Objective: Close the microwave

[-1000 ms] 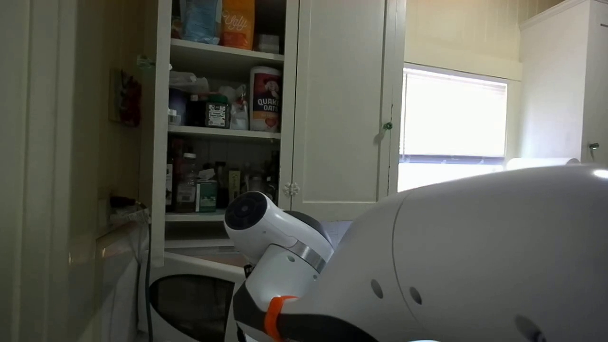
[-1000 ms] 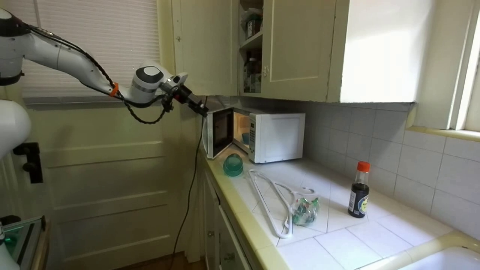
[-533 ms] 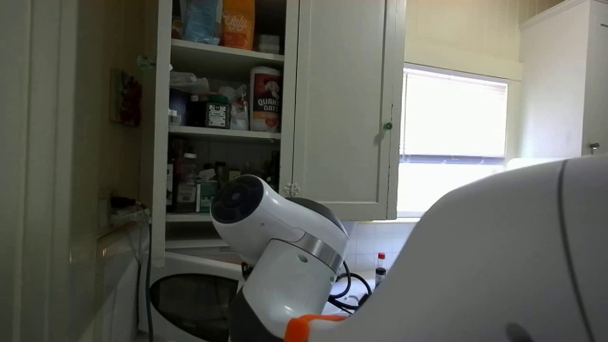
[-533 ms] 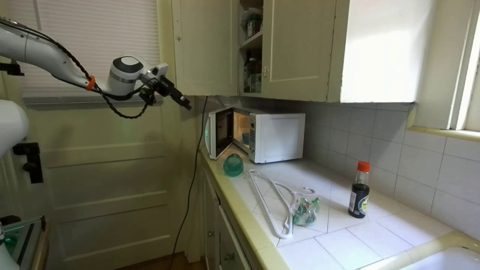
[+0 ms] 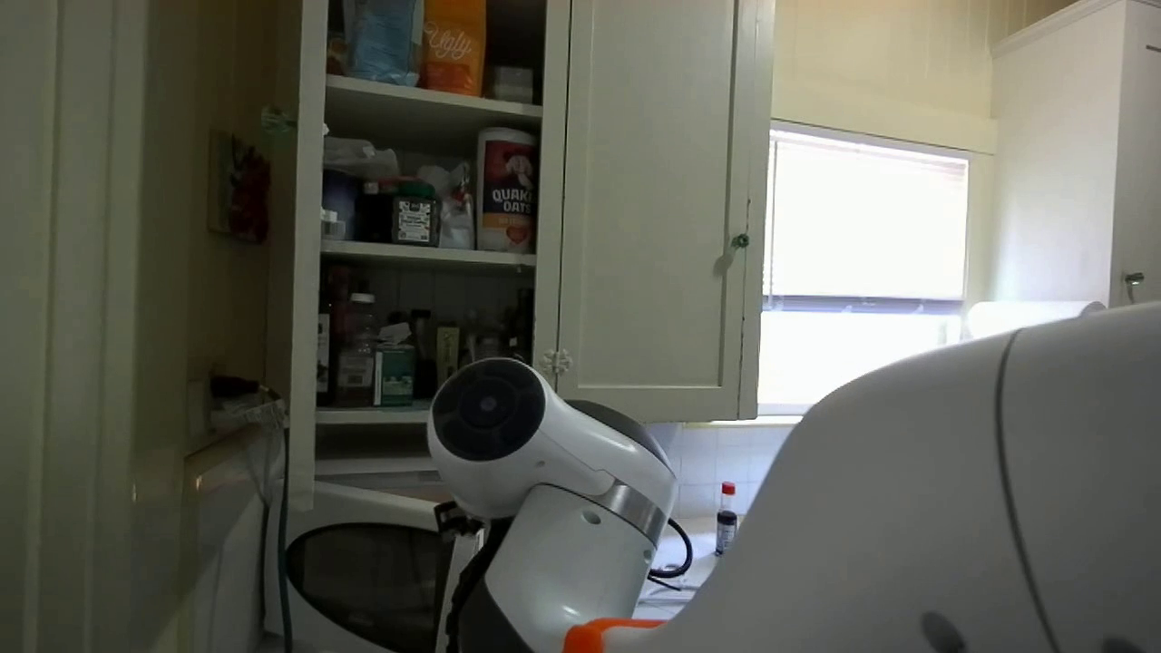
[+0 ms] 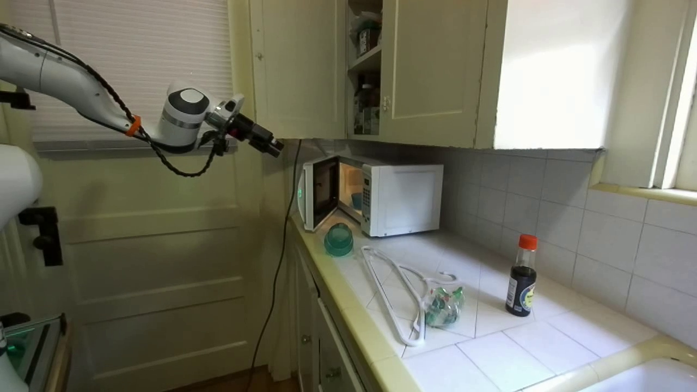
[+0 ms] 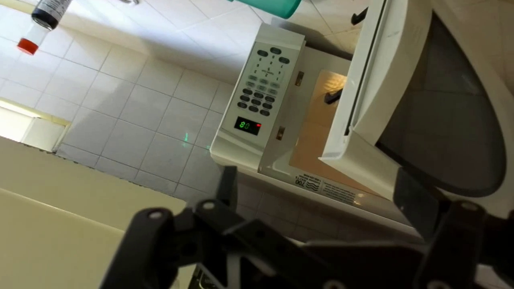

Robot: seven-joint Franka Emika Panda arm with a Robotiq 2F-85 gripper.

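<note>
White and boxy, the microwave (image 6: 403,198) sits on the counter (image 6: 484,345) near the tiled wall (image 6: 555,212), its door (image 6: 325,190) swung wide. Your gripper (image 7: 317,184) hangs near the door's upper edge, fingers (image 7: 227,186) spread and holding nothing. Push too high and you may skid over the door; swing it hard and it could knock the green cup (image 6: 338,240) near its free edge. The front points away from the wall; the long axis seems level, running roughly along it.

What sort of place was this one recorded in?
Most likely a home kitchen: a microwave sits on a tiled counter, part of what looks like a sink shows in an exterior view, and a Quaker Oats canister stands on a cupboard shelf.
</note>
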